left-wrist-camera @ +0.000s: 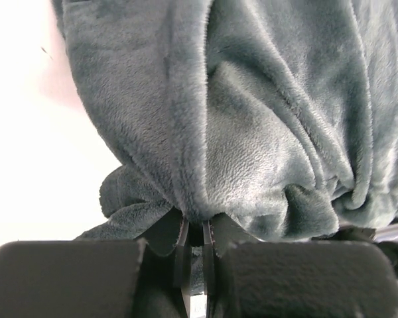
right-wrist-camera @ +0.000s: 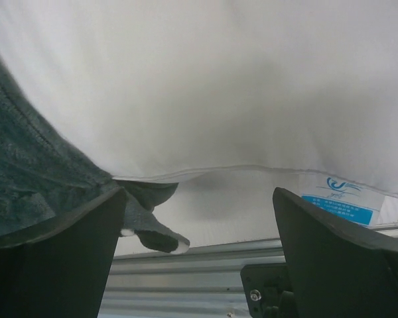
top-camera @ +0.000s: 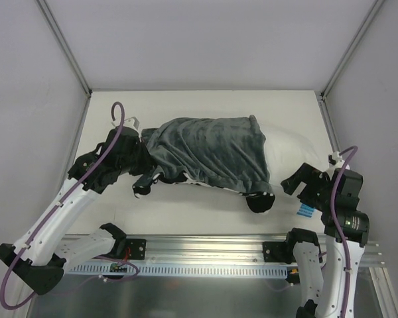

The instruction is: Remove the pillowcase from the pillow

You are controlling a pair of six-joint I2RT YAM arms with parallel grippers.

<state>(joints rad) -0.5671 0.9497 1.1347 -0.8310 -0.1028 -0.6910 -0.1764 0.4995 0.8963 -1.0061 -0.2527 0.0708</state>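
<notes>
Left fingers (left-wrist-camera: 183, 246) are clamped tight on a fold of the pillowcase (left-wrist-camera: 252, 132), and the dark grey-teal plush bunches up right at the tips, at the cover's left end. Right fingers (right-wrist-camera: 338, 265) stand wide apart with nothing between them, well above the near right of the surface (top-camera: 186, 215), just past the metal rail (right-wrist-camera: 199, 255). Right ahead of them the pillow (right-wrist-camera: 219, 86) fills the view, plain white, its seam running across and a small blue-printed tag (right-wrist-camera: 345, 202) showing by the right-hand finger. The cover's stitched hem sits just beyond the left-hand one. From above, the pillowcase lies mid-surface between the two arms, plush face up, a sliver of zebra stripe peeking along its near edge.
</notes>
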